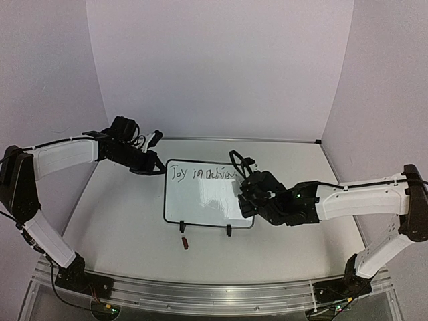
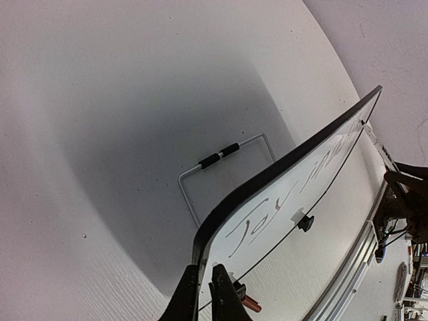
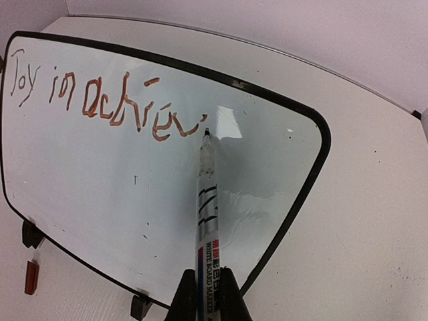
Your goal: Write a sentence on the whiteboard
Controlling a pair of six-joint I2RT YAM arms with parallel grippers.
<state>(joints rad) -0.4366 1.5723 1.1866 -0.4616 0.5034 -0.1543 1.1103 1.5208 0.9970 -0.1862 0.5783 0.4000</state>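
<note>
White table [image 1: 127, 227], lilac walls [image 1: 221, 67]; left tool [image 2: 201, 286] pinches the whiteboard [image 1: 200, 200], right tool [image 3: 208, 289] grips a marker [image 3: 206, 200].

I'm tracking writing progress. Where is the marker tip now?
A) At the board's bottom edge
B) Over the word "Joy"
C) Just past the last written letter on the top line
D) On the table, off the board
C: in the right wrist view, the marker in the right pincer points its tip at the end of the orange writing near the top of the whiteboard.
</note>
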